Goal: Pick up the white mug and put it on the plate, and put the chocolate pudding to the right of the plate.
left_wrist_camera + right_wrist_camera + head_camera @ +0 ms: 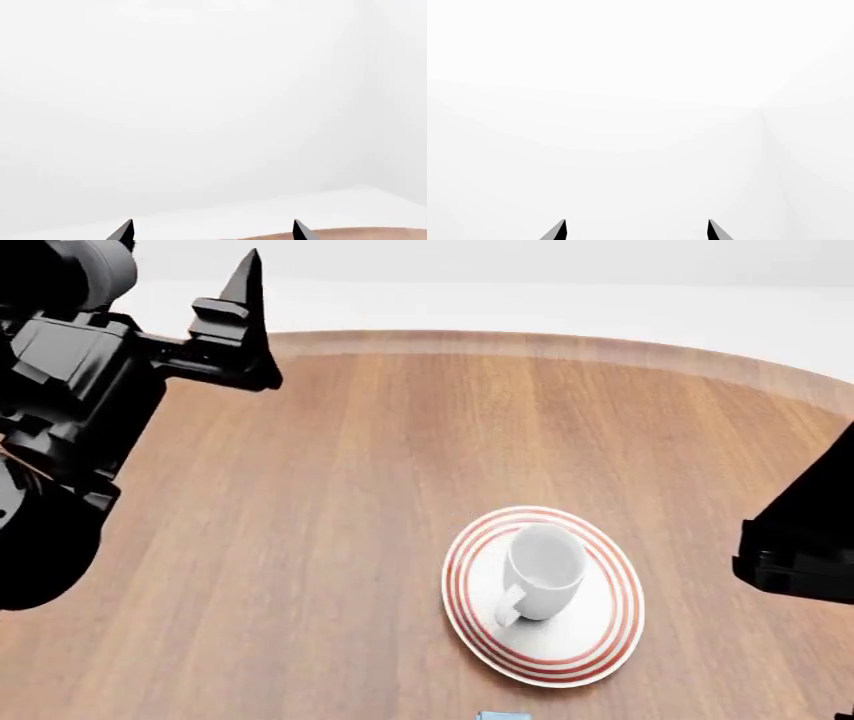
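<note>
**Operator:** Head view puts the white mug (543, 570) upright on the plate (603, 640), handle toward me, so I judge that half finished. I'm flying both arms raised, well clear of the wooden table (334, 490).

**Spotter:** And the fingers?

**Operator:** Left gripper (212, 231) is spread wide with nothing between the tips; its wrist camera shows only white wall and a sliver of table edge. Right gripper (636, 231) is spread too, empty, facing blank wall. In the head view only a dark piece of the right arm shows at the edge.

**Spotter:** Where's the chocolate pudding?

**Operator:** I see just a light blue corner (503, 715) at the bottom edge of the head view, on my near side of the plate. I can't tell how it lies.

**Spotter:** How will you take it?

**Operator:** I expect a light, stiff carton with slick printed faces that would dent if I squeeze hard. I'd close across its narrow width, near the middle, with gentle pressure. The mug looks glossy and breakable, so I'd steer clear of it while carrying the carton to the plate's right.
</note>
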Robot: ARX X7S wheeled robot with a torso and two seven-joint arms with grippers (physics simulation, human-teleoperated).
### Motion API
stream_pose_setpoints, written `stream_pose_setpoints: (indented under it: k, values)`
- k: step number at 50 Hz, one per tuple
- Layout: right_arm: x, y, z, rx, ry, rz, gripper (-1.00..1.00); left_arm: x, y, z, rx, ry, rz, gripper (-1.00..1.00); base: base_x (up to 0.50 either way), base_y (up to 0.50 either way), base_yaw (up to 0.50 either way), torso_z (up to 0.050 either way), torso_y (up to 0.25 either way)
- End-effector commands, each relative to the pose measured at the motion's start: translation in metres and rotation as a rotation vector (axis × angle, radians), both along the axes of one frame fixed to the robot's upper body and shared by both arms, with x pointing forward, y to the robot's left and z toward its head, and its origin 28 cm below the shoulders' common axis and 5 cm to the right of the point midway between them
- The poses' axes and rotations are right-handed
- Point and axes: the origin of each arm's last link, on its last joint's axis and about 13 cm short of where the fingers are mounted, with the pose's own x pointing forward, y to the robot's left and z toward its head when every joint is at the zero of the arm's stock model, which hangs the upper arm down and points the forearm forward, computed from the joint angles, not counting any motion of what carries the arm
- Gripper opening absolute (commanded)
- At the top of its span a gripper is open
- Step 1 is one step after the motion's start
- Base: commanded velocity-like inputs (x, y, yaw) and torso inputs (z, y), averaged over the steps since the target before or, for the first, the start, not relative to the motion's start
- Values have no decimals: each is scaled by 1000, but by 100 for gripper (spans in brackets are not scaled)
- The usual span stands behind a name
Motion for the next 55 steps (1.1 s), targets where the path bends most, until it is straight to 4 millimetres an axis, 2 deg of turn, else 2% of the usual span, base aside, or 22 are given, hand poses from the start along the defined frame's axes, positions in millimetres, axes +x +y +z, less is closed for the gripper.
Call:
stream_pose_setpoints:
  k: [1,16,22,28,39,55]
  values:
    - [0,-1,0,-11,-7,-16,100,3,8,1,-7,-88,169,100,0,0,0,0,0]
    - [1,-1,2,-14,10,-40,100,-1,5,0,22,-115,183,100,0,0,0,0,0]
    - [6,5,6,23,101,-35,100,-2,3,2,25,-127,176,100,0,0,0,0,0]
    - [6,18,3,34,203,13,100,-2,2,1,30,-127,175,100,0,0,0,0,0]
    - [-8,42,0,21,360,120,100,-2,0,1,29,-125,165,100,0,0,0,0,0]
    - [-36,59,6,-36,466,252,100,0,-3,0,42,-115,162,100,0,0,0,0,0]
